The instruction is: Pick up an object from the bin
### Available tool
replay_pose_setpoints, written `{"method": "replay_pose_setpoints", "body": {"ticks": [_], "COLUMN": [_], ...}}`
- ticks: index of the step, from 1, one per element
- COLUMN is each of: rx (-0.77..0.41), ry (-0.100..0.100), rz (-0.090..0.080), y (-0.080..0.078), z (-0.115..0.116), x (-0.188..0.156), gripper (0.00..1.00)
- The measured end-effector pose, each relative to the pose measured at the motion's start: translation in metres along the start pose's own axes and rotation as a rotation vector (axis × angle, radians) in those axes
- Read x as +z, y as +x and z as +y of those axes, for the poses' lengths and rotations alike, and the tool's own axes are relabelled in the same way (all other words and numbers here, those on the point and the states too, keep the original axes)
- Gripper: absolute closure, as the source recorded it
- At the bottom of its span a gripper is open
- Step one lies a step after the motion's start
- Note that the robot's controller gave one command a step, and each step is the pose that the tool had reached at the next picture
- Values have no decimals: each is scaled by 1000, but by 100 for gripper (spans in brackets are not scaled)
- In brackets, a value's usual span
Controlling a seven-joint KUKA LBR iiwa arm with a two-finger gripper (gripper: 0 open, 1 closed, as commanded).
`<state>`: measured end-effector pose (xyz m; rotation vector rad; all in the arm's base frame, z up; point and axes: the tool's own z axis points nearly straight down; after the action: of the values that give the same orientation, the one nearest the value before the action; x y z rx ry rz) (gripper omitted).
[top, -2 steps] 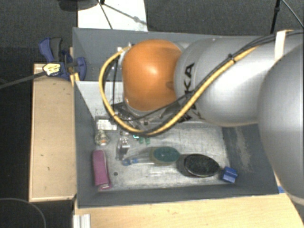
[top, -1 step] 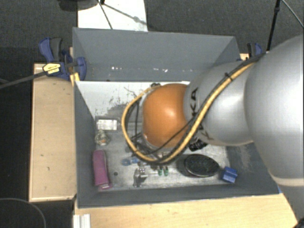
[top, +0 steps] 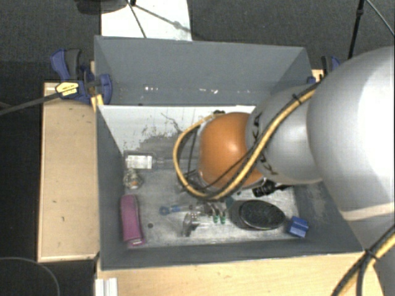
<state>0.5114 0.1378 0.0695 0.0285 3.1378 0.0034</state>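
Purple tube (top: 130, 219) x1, black disc (top: 261, 215) x1, blue block (top: 297, 227) x1; claw (top: 196, 221) state unclear.

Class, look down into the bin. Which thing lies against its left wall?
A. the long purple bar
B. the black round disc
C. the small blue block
A: the purple bar lies lengthwise beside the left wall of the bin, while the black disc and the blue block lie at the right end of the floor.
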Motion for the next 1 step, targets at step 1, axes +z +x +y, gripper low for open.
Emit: {"method": "replay_pose_setpoints", "body": {"ticks": [1], "rx": [2], "ry": [-2], "rz": [-5], "y": [-1], "z": [2], "x": [-4], "gripper": [100]}}
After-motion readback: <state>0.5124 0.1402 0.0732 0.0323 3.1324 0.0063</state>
